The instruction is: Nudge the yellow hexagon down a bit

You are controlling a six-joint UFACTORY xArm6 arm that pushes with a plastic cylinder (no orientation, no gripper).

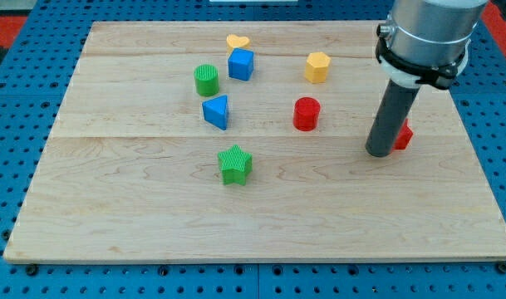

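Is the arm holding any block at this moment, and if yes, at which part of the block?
Nothing is held. My tip is a plain rod that only pushes. It stands just left of a partly hidden red block, far from the yellow hexagon.

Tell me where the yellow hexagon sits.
The yellow hexagon sits right of centre near the view's top, above the red cylinder, well left of my tip.

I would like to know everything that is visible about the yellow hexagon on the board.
The yellow hexagon is a small, plain, solid-looking six-sided block with a flat top, standing upright on the wooden board, in the upper part and right of the middle. Nothing touches it. The red cylinder stands apart just below it, a little to the view's left. My tip is lower, toward the view's right, clearly away from it.
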